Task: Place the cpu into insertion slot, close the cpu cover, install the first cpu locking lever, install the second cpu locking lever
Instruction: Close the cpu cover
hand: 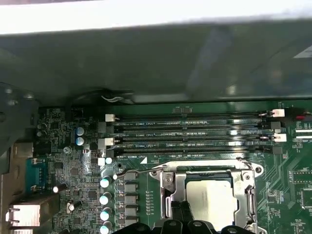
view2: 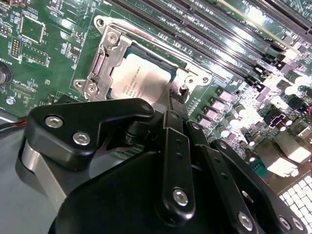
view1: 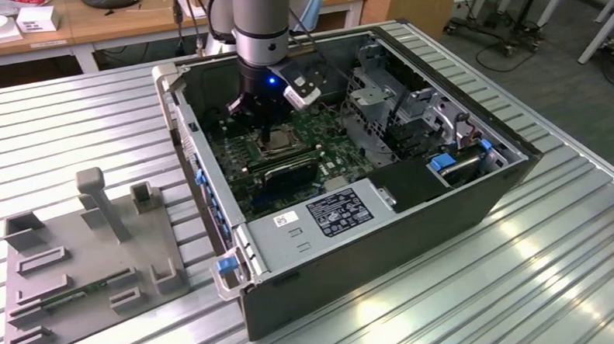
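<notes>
The cpu point(view2: 139, 78) lies flat in the insertion slot point(view2: 165, 61) on the green board, its dull silver top showing. The cpu cover point(view2: 105, 58) is down around it as a silver frame; both also appear in the first wrist view, cpu point(hand: 212, 200) and cover point(hand: 168, 187). A thin wire lever point(hand: 141, 171) runs along the socket's edge beside the memory slots. My gripper point(view2: 175, 97) stands shut, its narrow black tips at the socket's edge next to a small lever end point(view2: 184, 89). In the exterior view the gripper point(view1: 264, 124) hangs just above the socket point(view1: 278, 142).
Long black memory slots point(hand: 190, 131) run beside the socket. The open computer case point(view1: 514, 171) walls in the board, with drive cages and a power supply point(view1: 330, 210) close by. A grey fixture plate point(view1: 83, 259) lies on the ribbed table at the exterior view's left.
</notes>
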Available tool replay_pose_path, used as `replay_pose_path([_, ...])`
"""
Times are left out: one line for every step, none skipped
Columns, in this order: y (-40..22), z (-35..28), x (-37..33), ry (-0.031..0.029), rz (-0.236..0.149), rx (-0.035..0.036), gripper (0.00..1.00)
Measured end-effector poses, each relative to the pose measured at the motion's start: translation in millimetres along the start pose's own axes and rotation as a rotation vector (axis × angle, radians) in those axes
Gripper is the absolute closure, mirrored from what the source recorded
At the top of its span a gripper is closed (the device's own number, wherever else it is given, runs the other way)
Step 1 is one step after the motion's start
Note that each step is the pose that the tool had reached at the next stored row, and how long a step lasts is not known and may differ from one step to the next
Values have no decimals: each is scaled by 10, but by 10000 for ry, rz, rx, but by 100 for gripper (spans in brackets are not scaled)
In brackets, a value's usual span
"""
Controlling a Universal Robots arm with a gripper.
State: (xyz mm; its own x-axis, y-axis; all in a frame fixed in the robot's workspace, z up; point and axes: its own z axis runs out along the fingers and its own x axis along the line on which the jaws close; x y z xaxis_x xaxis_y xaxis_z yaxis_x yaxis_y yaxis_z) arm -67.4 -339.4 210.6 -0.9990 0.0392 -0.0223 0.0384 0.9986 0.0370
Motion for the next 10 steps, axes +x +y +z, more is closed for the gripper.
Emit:
replay_pose_path([0,0,0,1,0,0,89])
replay_pose_path([0,0,0,0,0,0,89])
replay_pose_path([0,3,4,-2,2,-2,89])
replay_pose_path([0,8,9,-2,2,-3,89])
replay_pose_path([0,15,12,-2,0,-3,89])
replay_pose_path([-1,27,13,-2,0,-3,89])
replay_pose_path([-2,39,13,-1,-1,-2,89])
replay_pose_path([-2,54,14,-1,-1,-2,89])
replay_pose_path([-3,68,16,-1,0,-2,89])
replay_pose_path([-3,80,16,-1,0,-2,89])
